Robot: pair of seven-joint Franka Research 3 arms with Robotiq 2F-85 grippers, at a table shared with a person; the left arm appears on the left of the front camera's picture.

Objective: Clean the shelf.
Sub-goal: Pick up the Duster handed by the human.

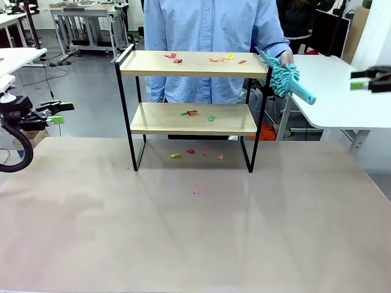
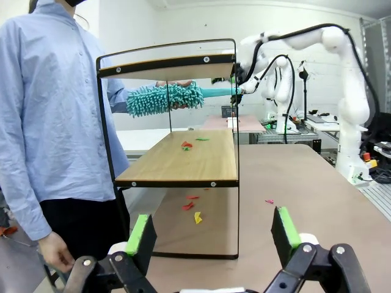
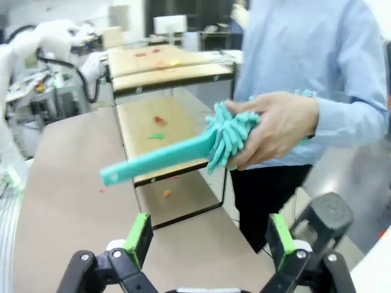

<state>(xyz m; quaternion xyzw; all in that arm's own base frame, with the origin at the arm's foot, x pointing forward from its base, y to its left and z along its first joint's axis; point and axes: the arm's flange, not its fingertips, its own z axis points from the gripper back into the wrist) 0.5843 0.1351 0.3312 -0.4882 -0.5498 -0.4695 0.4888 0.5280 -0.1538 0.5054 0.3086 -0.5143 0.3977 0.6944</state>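
Hanging open-jawed at the left, the left gripper (image 1: pixel 61 113) faces the two-tier wooden shelf with black metal frame (image 1: pixel 159 119), standing centre and littered with coloured scraps (image 1: pixel 190 113). At its right end a person's hand (image 1: pixel 286 59) holds a teal fluffy duster (image 1: pixel 282 78), its handle pointing at the nearer, open right gripper (image 1: pixel 360 80), which is partly cut off.

Left pincer (image 1: pixel 61 113) and right pincer (image 1: pixel 357 80) both gape wide, empty.
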